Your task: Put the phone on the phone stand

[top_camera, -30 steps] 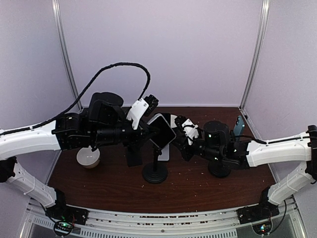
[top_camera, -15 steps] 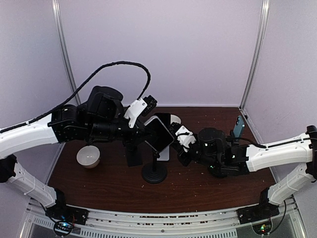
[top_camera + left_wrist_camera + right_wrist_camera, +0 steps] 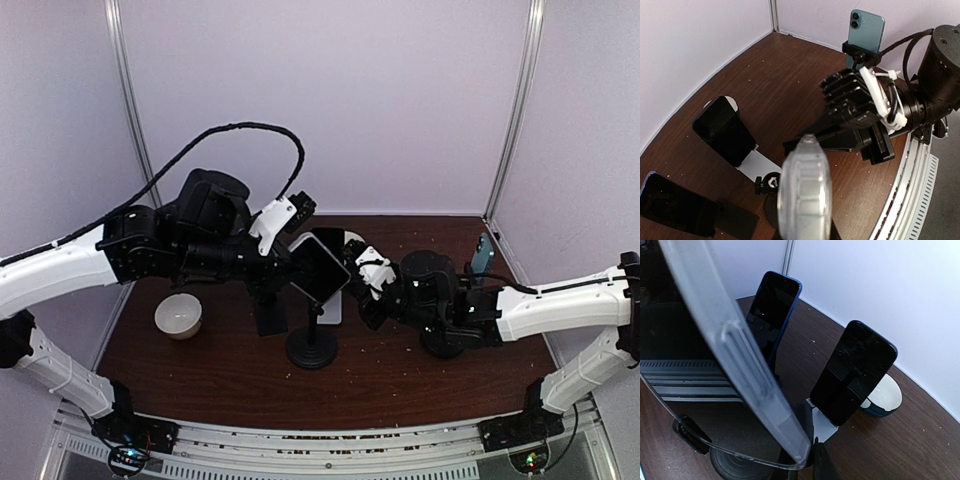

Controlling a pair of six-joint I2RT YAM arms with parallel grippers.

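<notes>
Phone (image 3: 320, 270) hangs tilted in mid-air, just above the stand (image 3: 312, 347) at mid-worktop (image 3: 420, 372). Left fingers (image 3: 282, 264) clamp its 9 o'clock edge, right fingers (image 3: 847, 100) clamp its 3 o'clock edge. Bowl (image 3: 178, 316) sits at the stand's 9 o'clock.

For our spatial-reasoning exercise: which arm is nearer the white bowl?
Left. The left arm passes directly beside the white bowl; the right arm lies across the black stand, well off to the bowl's right.
</notes>
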